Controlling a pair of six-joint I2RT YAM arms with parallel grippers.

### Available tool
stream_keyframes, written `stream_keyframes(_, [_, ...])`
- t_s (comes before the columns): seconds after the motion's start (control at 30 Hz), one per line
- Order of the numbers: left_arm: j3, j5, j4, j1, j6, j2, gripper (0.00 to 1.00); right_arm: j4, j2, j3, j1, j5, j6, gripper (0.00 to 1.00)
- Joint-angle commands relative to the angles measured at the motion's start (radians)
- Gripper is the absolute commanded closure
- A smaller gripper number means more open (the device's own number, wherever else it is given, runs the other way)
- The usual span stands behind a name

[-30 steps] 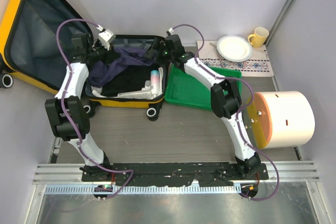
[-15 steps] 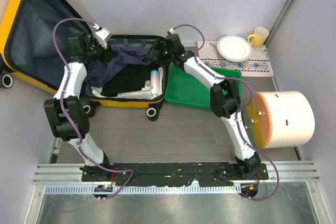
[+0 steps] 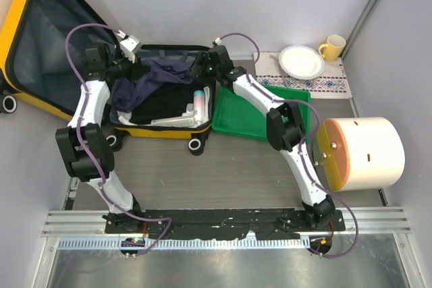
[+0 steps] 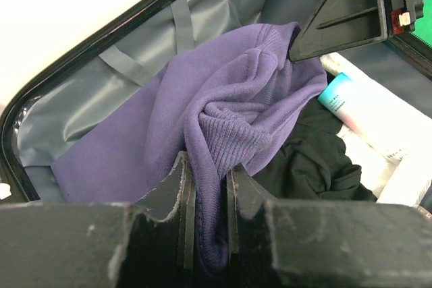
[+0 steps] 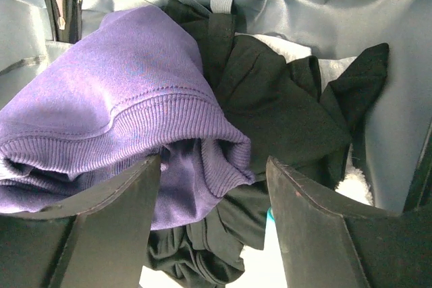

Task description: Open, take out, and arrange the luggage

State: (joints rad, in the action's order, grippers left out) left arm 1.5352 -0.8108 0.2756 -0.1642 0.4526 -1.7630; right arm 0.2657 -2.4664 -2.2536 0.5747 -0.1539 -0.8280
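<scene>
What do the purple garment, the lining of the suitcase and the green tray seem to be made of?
Purple garment: knitted fabric, perhaps cotton or a wool blend; matte, with a ribbed hem and soft folds.
Suitcase lining: thin woven synthetic by its look; grey, slightly shiny, wrinkled, with sewn straps.
Green tray: probably moulded plastic; smooth, even colour, raised rim.

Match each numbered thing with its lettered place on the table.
1 purple knitted sweater
2 green plastic tray
3 yellow ceramic mug
4 large cream cylinder with an orange end

A at the table's right edge
B inside the open yellow hard-shell suitcase
C beside the white round plate
D directly right of the suitcase

Pairs: 1-B, 2-D, 3-C, 4-A
</scene>
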Motion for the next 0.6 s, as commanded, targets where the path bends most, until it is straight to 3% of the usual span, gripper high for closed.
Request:
stream_keyframes(0.0, [0.046, -0.033, -0.035, -0.032, 0.026, 0.056, 1.0, -0.002, -0.048, -0.05, 0.008, 0.043, -0.013, 0.32])
stream_keyframes(0.03, [0.042, -0.045, -0.023, -0.031, 0.05, 0.062, 1.0, -0.014, -0.058, -0.061, 0.008, 0.047, -0.011, 0.34])
stream_keyframes(0.1, [0.023, -0.073, 0.002, -0.029, 0.066, 0.074, 1.0, -0.019, -0.063, -0.102, 0.008, 0.047, -0.002, 0.49])
stream_keyframes(0.13, [0.02, -0.086, 0.016, -0.031, 0.095, 0.083, 1.0, -0.028, -0.056, -0.112, 0.008, 0.042, 0.021, 0.66])
stream_keyframes(0.23, [0.022, -0.132, 0.117, -0.021, 0.144, 0.108, 1.0, -0.045, -0.023, -0.116, -0.001, 0.039, 0.053, 0.86])
stream_keyframes(0.27, [0.02, -0.143, 0.15, -0.011, 0.161, 0.117, 1.0, -0.046, 0.003, -0.115, -0.004, 0.04, 0.081, 0.99])
stream_keyframes(0.57, [-0.012, -0.189, 0.22, 0.133, 0.17, 0.214, 1.0, -0.013, 0.174, -0.038, -0.052, 0.037, 0.191, 0.99])
